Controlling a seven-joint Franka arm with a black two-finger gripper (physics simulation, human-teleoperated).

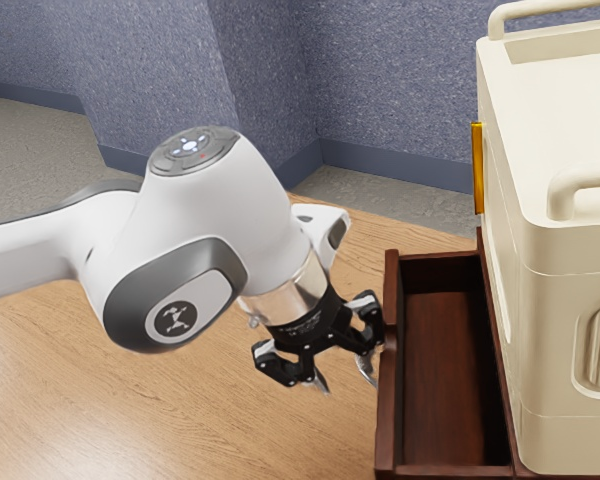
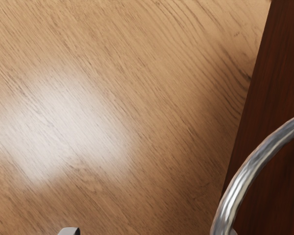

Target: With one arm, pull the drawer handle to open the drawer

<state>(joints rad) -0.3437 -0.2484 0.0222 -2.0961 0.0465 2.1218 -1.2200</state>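
Observation:
Beside the drawer front, my gripper (image 1: 345,382) points downward and stands open, its fingers well apart. In the wrist view the two tips of the gripper (image 2: 151,232) peek in at the lower edge. The curved silver handle (image 2: 241,183) arches out from the dark wood front, with one fingertip partly hidden behind its bar and the other far off over the tabletop. The dark red-brown drawer (image 1: 388,420) is pulled out, and its bare interior is visible from above.
A cream cabinet-like box (image 1: 555,330) with rounded handles rises behind the drawer. A yellow strip (image 1: 478,168) is on its side. The wooden surface (image 1: 230,420) spreads below the arm, with blue-grey walls (image 1: 380,80) farther back.

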